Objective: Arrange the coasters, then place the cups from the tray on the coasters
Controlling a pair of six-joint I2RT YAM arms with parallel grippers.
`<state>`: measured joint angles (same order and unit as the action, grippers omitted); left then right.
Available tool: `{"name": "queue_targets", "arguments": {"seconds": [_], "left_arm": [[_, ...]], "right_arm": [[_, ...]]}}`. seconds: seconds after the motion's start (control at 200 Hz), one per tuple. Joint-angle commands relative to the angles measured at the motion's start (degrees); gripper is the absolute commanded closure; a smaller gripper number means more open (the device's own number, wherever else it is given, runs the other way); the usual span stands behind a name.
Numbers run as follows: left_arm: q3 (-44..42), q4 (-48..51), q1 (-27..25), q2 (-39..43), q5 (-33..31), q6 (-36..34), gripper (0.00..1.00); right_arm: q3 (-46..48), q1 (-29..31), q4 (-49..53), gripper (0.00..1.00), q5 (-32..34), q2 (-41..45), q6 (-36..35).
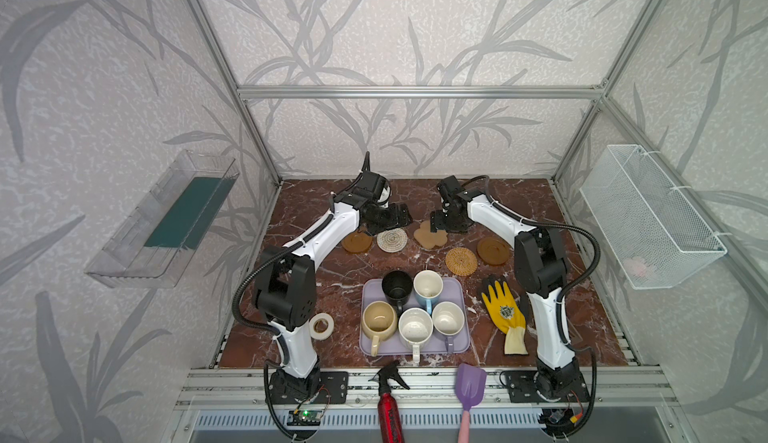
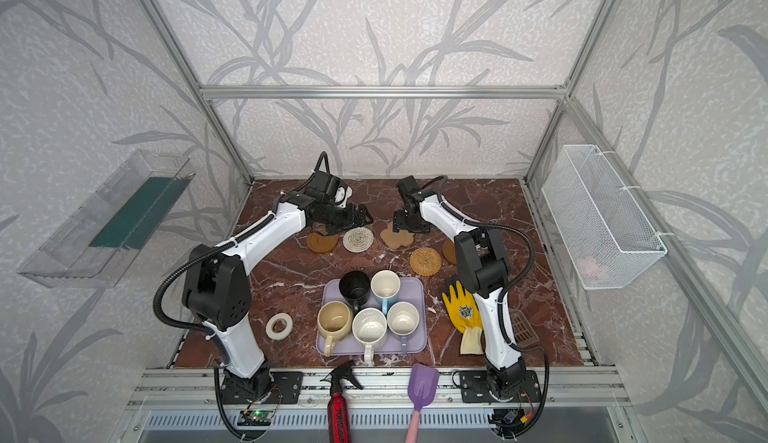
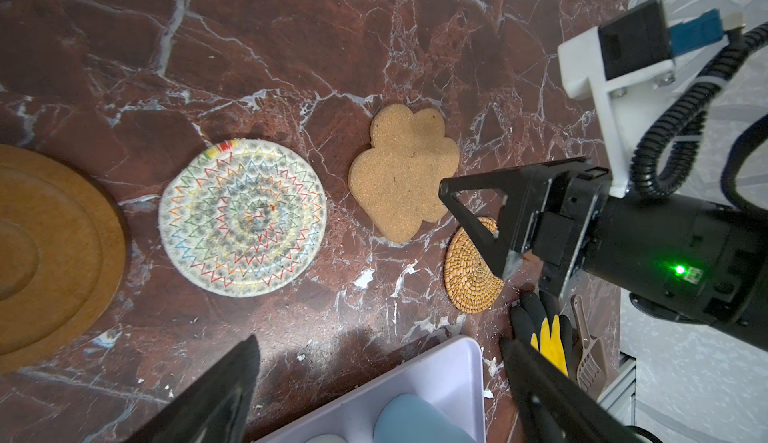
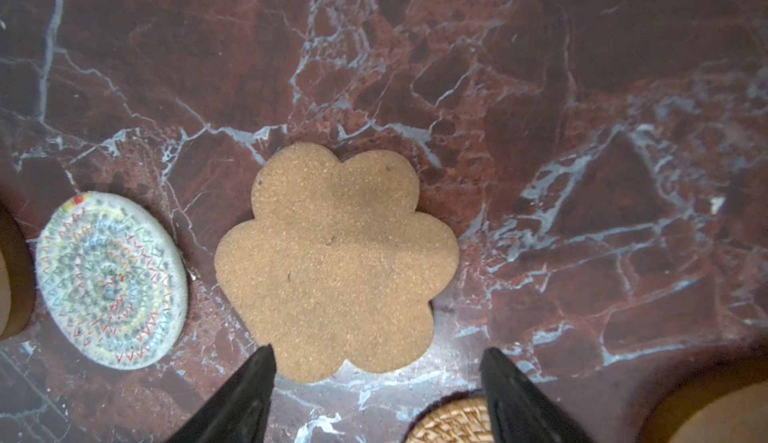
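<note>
Five coasters lie in a row at the back: amber disc (image 1: 356, 242), whitish woven round (image 1: 392, 240), tan flower (image 1: 430, 235), golden rattan round (image 1: 461, 260), second amber disc (image 1: 493, 250). The lavender tray (image 1: 370, 349) holds five cups: black (image 1: 397, 287), light blue (image 1: 428, 285), beige (image 1: 379, 319), white speckled (image 1: 415, 328), lavender-grey (image 1: 448, 318). My left gripper (image 3: 380, 349) hangs open behind the woven coaster (image 3: 243, 216), holding nothing. My right gripper (image 4: 376, 353) is open just above the flower coaster's (image 4: 332, 262) edge, nothing between its fingers.
A white tape roll (image 1: 321, 325) lies left of the tray, a yellow glove (image 1: 505, 310) to its right, with a brown scoop (image 2: 524, 328) behind the right arm. A red spray bottle (image 1: 390, 403) and purple scoop (image 1: 469, 382) rest on the front rail.
</note>
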<state>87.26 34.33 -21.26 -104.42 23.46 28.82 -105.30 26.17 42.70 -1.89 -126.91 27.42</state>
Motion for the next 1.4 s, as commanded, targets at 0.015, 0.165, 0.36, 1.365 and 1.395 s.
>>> {"name": "queue_targets", "arguments": {"seconds": [0.015, 0.165, 0.36, 1.365, 1.395], "left_arm": [[0.73, 0.84, -0.01, -0.35, -0.17, 0.35, 0.04], [0.8, 0.79, -0.01, -0.82, -0.41, 0.36, 0.04], [1.58, 0.87, 0.0, -1.22, -0.52, 0.19, 0.04], [1.86, 4.26, 0.95, -1.18, -4.57, -2.63, 0.04], [1.82, 4.32, 0.95, -1.13, -4.56, -2.63, 0.04]], "right_arm": [[-1.16, 0.07, 0.87, 0.22, 0.81, -2.24, 0.99], [-2.11, 0.02, 0.74, 0.23, 0.5, -3.87, 0.81], [-4.66, 0.02, 2.02, 0.28, 0.4, -6.38, -0.49], [-25.38, -1.08, 20.56, 0.48, -0.55, -20.66, -32.15], [-26.62, -0.96, 21.3, 0.48, -0.42, -21.38, -33.45]]}}
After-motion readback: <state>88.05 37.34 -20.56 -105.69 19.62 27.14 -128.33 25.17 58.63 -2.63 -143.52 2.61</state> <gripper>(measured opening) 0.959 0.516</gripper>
